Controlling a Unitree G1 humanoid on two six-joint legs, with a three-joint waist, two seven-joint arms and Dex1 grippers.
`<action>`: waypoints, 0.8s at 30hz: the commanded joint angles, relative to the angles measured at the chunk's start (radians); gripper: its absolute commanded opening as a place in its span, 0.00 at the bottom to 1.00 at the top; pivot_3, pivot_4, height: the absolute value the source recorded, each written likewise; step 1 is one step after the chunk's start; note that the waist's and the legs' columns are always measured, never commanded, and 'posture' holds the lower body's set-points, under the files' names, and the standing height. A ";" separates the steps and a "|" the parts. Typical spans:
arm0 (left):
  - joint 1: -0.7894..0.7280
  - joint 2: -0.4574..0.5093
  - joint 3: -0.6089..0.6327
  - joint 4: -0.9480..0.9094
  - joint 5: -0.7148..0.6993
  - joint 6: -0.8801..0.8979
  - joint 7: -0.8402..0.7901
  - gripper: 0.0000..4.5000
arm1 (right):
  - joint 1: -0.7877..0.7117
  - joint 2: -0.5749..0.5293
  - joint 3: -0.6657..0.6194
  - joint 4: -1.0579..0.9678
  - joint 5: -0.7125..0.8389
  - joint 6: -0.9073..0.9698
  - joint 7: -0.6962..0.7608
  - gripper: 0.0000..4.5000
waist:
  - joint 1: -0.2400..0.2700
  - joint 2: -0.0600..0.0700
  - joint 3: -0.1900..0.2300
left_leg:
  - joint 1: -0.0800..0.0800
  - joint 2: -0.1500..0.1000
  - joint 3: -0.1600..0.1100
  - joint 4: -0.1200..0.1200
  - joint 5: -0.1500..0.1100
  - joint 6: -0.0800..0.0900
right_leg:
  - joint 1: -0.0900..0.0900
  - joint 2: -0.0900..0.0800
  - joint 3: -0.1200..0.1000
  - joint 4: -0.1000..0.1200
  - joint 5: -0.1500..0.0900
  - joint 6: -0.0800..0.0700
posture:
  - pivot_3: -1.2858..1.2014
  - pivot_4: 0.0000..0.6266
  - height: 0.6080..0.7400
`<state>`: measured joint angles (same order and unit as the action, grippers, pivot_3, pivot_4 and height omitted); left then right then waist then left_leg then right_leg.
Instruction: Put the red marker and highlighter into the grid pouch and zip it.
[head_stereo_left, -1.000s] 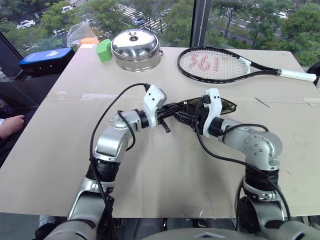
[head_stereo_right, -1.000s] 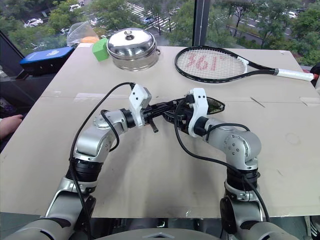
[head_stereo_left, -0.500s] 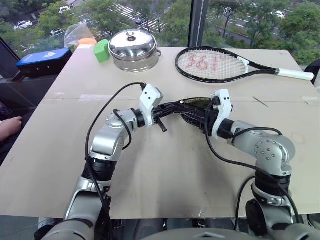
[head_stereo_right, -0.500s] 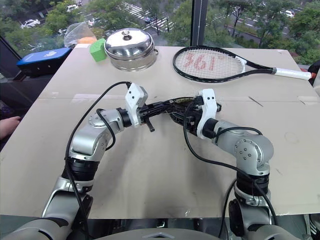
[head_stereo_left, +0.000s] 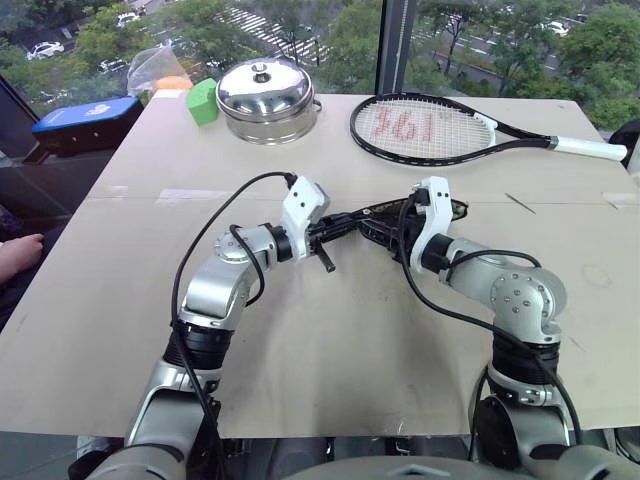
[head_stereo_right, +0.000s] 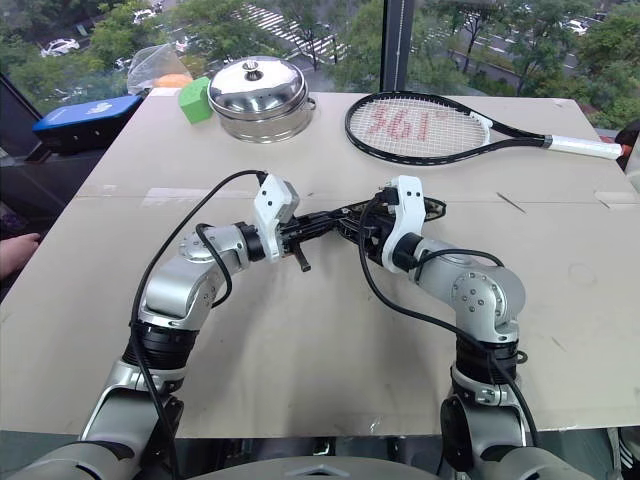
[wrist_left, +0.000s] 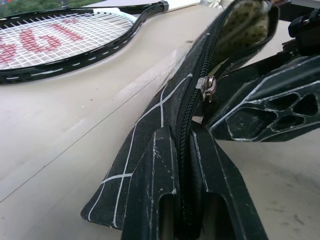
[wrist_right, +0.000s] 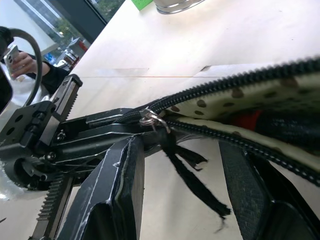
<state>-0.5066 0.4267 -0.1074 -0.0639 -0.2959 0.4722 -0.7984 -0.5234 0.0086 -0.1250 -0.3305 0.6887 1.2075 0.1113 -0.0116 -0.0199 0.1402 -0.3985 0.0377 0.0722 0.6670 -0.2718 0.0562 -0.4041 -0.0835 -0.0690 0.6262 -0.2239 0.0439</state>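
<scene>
The counter (head_stereo_left: 330, 340) is seen bearing a tennis racket (head_stereo_left: 440, 125), a steel lidded pot (head_stereo_left: 265, 85) and a green block (head_stereo_left: 206, 98) along its far part, well apart from the work. Near the middle, the grid pouch (wrist_left: 150, 130) is held up off the counter between the two arms, its long axis running across from the left pincer (head_stereo_left: 335, 230) toward the right pincer (wrist_right: 185, 165).

The pouch's closed end is clamped by the left pincer, whose fingers (wrist_left: 160, 200) are pressed together on the fabric on either side of the zipper line. The right pincer is held spread, its two fingers standing on either side of the black pull cord (wrist_right: 192, 175), which hangs from the zipper slider (wrist_right: 150, 119) and is not gripped.

The slider sits close to the left pincer's end, so most of the zipper is open toward the right arm; the dotted lining is exposed there. A red part, probably the red marker (wrist_right: 247, 120), is glimpsed inside the mouth. The highlighter cannot be made out.

The zipping is judged to turn on this: the cord lies between the right pincer's fingers, and the track to be closed runs away from the left pincer along the pouch's length.
</scene>
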 joint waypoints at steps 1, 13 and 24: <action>0.004 -0.003 -0.014 -0.080 -0.010 -0.021 -0.012 0.00 | -0.035 0.017 -0.019 -0.001 0.006 -0.042 -0.015 0.40 | 0.000 0.000 0.000 | 0.000 0.000 0.000 0.000 0.000 0.000 | 0.000 0.000 0.000 0.000 0.000 0.000 | 0.52 0.24 1.00; 0.002 -0.003 -0.020 -0.071 0.006 -0.024 0.011 0.00 | -0.033 0.030 -0.024 -0.035 0.024 -0.042 -0.031 0.01 | 0.000 0.000 0.000 | 0.000 0.000 0.000 0.000 0.000 0.000 | 0.000 0.000 0.000 0.000 0.000 0.000 | 0.52 0.24 1.00; -0.032 -0.008 -0.003 -0.011 0.039 -0.002 0.095 0.00 | 0.020 -0.064 -0.028 -0.158 -0.115 -0.058 -0.182 0.01 | 0.001 0.000 0.000 | 0.000 0.000 0.000 0.000 0.000 0.000 | 0.000 0.000 0.000 0.000 0.000 0.000 | 0.52 0.24 1.00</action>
<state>-0.5164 0.4130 -0.1281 -0.0743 -0.2731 0.4754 -0.7276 -0.5062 -0.0317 -0.1304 -0.4286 0.6205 1.1725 -0.0247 -0.0104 -0.0197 0.1403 -0.3985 0.0374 0.0724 0.6668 -0.2718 0.0562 -0.4041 -0.0840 -0.0690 0.6258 -0.2239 0.0439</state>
